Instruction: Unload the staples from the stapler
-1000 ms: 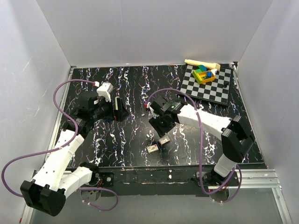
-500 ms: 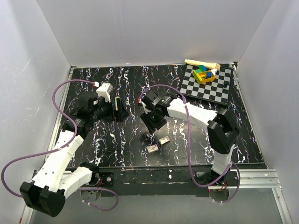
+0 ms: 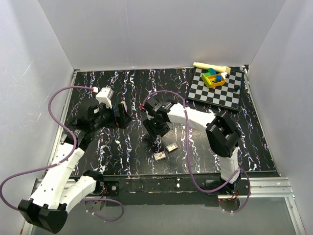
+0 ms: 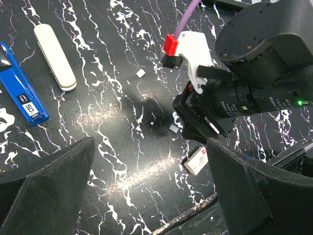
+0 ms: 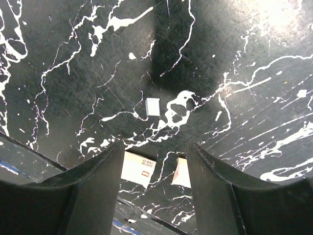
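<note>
The stapler lies on the black marbled table. A blue object [image 4: 19, 95] and a beige-grey one lie side by side at the left of the left wrist view. In the top view the stapler [image 3: 116, 110] is partly hidden by my left gripper [image 3: 124, 119]. My left gripper [image 4: 151, 196] is open and empty, above bare table to the right of the stapler. My right gripper [image 5: 154, 181] is open and empty. It points down over a small pale staple strip [image 5: 153, 106], which also shows in the left wrist view [image 4: 173, 128].
Two small white staple boxes [image 5: 138, 169] [image 5: 182, 172] lie just past the right fingers, near the table's front edge [image 3: 160, 155]. A checkerboard [image 3: 230, 95] with a colourful block toy [image 3: 214, 77] and a wooden stick [image 3: 210, 66] sits at the back right. White walls enclose the table.
My right arm has swung left, moving its gripper off the staple boxes toward the table's middle. My left wrist has shifted a little. The boxes have not moved.
</note>
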`<state>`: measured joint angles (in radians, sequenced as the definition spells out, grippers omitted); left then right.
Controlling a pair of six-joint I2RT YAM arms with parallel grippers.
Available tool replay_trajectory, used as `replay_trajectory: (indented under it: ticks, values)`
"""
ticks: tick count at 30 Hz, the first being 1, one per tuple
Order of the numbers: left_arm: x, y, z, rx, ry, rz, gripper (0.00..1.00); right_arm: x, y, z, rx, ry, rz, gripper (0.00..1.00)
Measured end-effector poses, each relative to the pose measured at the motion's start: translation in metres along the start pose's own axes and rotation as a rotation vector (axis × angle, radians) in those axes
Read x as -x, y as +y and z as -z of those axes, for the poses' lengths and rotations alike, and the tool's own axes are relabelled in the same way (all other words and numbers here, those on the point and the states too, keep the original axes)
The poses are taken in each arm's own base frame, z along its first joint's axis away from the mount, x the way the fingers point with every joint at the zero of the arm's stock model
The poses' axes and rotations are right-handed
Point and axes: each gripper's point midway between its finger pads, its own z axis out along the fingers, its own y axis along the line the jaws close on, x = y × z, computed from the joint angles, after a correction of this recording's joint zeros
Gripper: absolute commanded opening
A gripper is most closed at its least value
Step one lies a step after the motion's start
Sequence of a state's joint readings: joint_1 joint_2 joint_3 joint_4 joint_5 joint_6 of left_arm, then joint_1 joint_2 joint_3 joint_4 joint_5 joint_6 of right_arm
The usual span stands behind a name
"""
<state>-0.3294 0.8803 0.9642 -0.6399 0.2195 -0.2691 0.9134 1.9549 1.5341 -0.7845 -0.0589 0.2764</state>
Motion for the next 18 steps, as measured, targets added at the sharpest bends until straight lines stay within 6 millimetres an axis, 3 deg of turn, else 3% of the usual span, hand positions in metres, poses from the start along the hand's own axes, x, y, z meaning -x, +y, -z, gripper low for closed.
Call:
replay_trajectory:
  ticks: [18]
  values:
    - [-0.001,0.000,0.000,0.002,0.001,0.000,0.98,-0.005,0.008,-0.036,-0.044,0.059,0.025,0.61]
